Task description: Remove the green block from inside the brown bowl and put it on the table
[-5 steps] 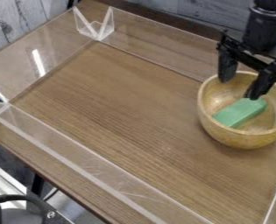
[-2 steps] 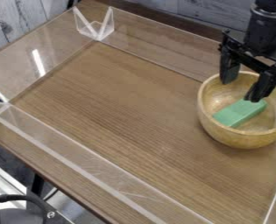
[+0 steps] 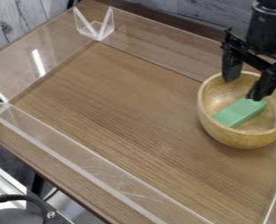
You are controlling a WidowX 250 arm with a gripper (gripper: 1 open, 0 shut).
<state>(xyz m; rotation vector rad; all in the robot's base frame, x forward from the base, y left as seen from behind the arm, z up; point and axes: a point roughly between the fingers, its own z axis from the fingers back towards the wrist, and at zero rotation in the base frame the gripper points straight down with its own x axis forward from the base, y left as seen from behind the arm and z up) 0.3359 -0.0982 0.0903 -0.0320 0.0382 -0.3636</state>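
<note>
The green block (image 3: 242, 112) lies tilted inside the brown bowl (image 3: 227, 130), which sits at the right side of the table (image 3: 128, 114). My black gripper (image 3: 249, 80) hangs just above the bowl's far rim, pointing down. Its two fingers stand wide apart and nothing is between them. The right fingertip hangs close over the block's upper end, and I cannot tell whether it touches.
Low clear acrylic walls (image 3: 58, 144) edge the tabletop. A clear bracket (image 3: 95, 24) stands at the far corner. Broad bare wood lies to the left of the bowl.
The gripper has stayed over the bowl, only turning slightly about its own axis. The block and bowl have not moved.
</note>
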